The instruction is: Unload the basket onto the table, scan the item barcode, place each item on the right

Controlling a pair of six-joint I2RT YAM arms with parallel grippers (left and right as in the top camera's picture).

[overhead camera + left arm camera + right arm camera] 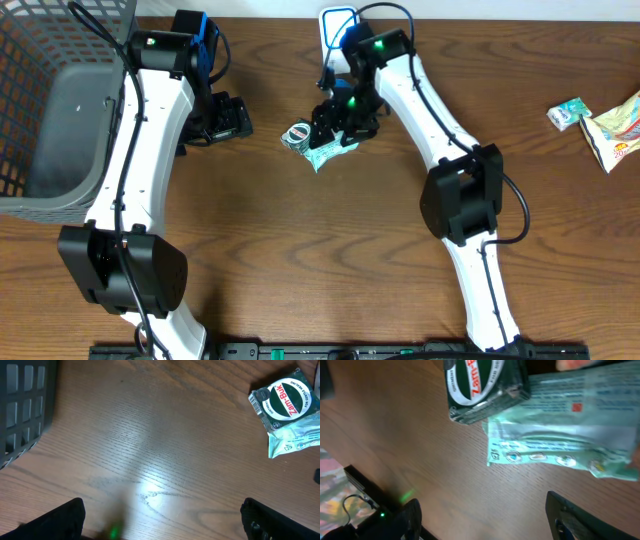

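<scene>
Zam-Buk packet (286,406) flat on wooden table (300,250)

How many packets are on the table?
4: the Zam-Buk packet and a pale teal packet at the centre, and a small packet beside a larger packet at the right edge. Others may be hidden in the basket.

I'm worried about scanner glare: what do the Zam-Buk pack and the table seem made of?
Zam-Buk pack: probably thin cardboard, glossy, judging by its firm edges and flat sides. Table: wood or wood-look laminate, with visible grain and a soft sheen where light reflects.
</scene>
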